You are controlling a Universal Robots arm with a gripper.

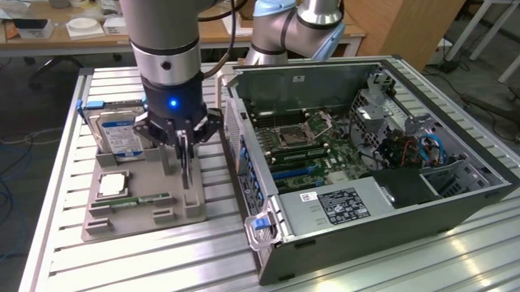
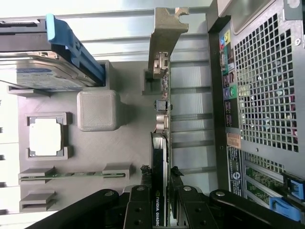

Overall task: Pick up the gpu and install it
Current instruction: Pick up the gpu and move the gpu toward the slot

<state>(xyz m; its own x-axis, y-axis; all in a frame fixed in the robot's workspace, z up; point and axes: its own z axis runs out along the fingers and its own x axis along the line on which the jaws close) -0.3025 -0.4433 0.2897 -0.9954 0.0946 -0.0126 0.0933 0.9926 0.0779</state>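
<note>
The black two-fingered gripper (image 1: 185, 145) clamped the thin green-and-black gpu card with silvery bracket (image 2: 160, 114), standing on edge along one side of the grey plastic tray (image 1: 134, 213); a straight, untilted lift seemed wisest

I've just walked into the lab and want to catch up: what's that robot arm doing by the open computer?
The arm's gripper is closed on the thin green-and-black graphics card with a silvery end bracket, held on edge above the grey plastic parts tray. It is not yet in the open black computer case beside the tray.
</note>
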